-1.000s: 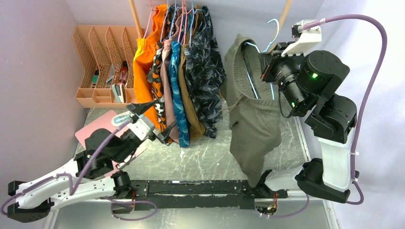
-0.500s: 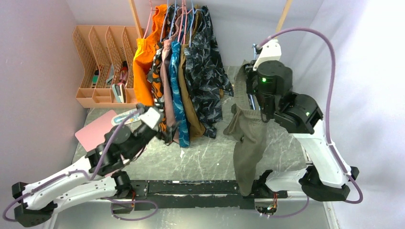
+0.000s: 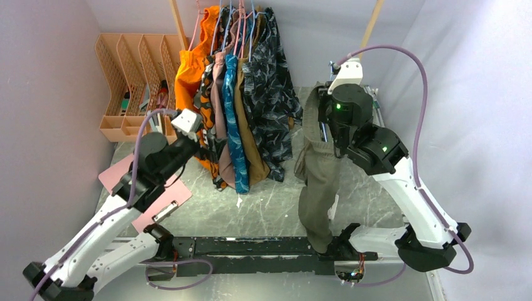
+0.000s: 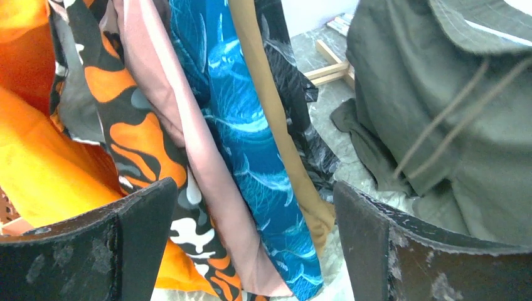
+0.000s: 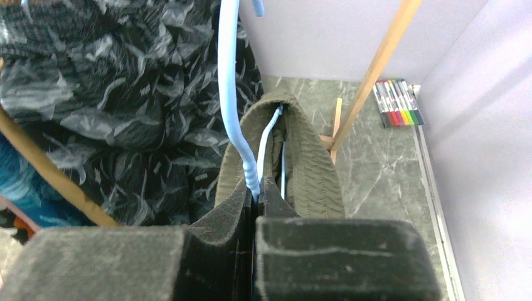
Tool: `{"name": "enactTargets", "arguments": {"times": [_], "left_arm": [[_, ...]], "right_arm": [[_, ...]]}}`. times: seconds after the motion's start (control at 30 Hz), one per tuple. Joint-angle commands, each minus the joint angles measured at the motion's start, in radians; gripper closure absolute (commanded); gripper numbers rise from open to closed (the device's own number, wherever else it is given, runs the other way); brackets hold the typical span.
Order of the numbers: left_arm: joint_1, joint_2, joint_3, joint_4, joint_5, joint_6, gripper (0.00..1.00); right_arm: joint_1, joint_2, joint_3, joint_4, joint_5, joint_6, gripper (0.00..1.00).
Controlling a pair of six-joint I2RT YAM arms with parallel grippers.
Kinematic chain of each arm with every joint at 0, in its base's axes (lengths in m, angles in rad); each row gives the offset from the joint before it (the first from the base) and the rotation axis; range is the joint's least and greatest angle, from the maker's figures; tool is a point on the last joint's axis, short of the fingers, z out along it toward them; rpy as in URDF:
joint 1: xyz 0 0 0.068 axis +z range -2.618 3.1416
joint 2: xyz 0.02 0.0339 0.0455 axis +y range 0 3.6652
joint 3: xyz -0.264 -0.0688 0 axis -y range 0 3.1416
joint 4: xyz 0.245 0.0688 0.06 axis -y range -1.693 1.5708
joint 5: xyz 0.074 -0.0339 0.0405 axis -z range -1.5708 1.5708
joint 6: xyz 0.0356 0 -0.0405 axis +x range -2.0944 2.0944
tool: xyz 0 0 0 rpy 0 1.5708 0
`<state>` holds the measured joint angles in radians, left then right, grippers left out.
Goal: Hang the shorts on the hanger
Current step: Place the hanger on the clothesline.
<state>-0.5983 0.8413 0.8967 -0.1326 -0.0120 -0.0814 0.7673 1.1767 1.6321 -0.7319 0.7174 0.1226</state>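
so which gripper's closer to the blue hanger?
Right. The right gripper is shut on the hanger, which carries the shorts; the left gripper is open, apart from it, facing the racked clothes.

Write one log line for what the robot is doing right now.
right gripper: shut on hanger | shorts: draped over hanger, hanging down | left gripper: open, facing hung clothes

No lettering, label, brand, number or sign is legible in any view: the hanging garments (image 3: pixel 238 94) show only printed patterns, and the markers (image 5: pixel 396 101) and the small items in the peach file organizer (image 3: pixel 125 63) are too small to read.
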Motion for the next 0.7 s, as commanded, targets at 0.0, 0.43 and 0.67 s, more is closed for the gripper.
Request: {"name": "enactTargets", "arguments": {"times": [0.0, 0.43, 0.67], "left_arm": [[0.007, -0.138, -0.099, 0.019, 0.064, 0.086, 0.02], [0.006, -0.345, -0.310, 0.094, 0.063, 0.070, 0.02], [0.007, -0.329, -0.293, 0.063, 0.016, 0.080, 0.02]], "right_arm": [[-0.083, -0.010, 0.008, 0.160, -0.091, 0.011, 1.00], [-0.481, 0.051, -0.106, 0.516, -0.660, 0.216, 1.00], [-0.548, 0.096, -0.168, 0.735, -0.738, 0.258, 1.00]]}}
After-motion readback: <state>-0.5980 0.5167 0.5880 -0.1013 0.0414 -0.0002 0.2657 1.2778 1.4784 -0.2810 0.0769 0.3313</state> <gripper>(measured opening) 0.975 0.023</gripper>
